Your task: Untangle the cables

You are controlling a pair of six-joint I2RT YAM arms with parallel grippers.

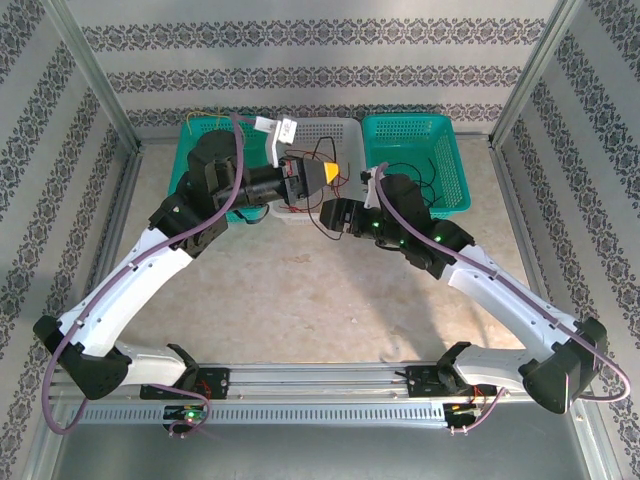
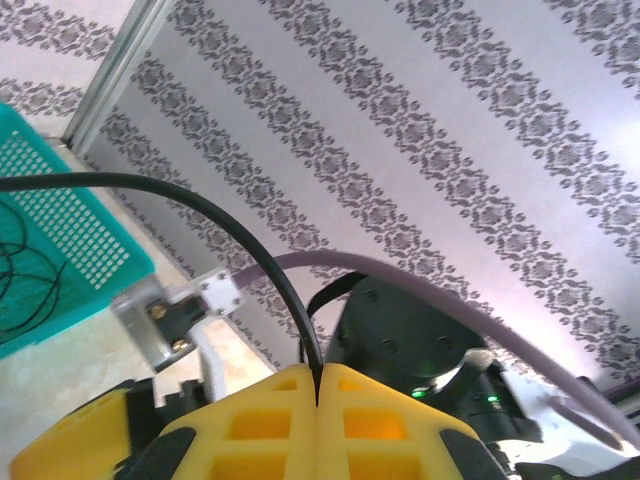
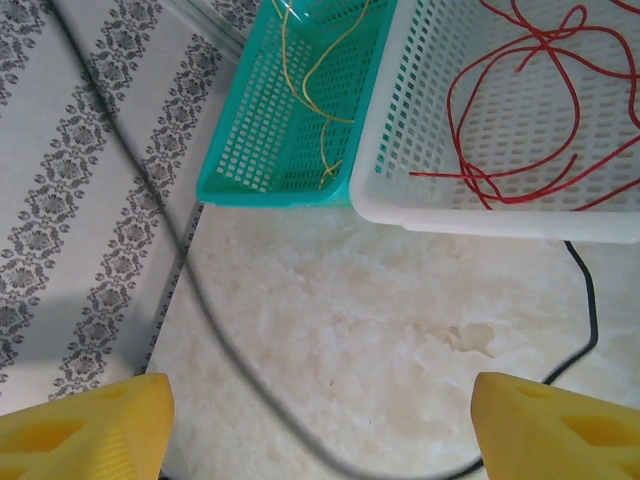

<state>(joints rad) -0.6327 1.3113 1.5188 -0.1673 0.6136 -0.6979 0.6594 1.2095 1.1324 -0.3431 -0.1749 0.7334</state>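
Cables look mostly sorted by colour, I'd say. In the right wrist view the red ones lie in the white basket at the upper right, and a yellow cable sits in the teal basket beside it, upper middle. From overhead, black loops lie in the other teal basket at the upper right.

What's left seems to be one black cable. The left fingers are clenched on it at the bottom of the left wrist view, and it arcs away to the left edge. The right fingers stand wide apart with nothing gripped, and a blurred dark strand runs between them over the surface. That cable needs dropping into a basket, I reckon.
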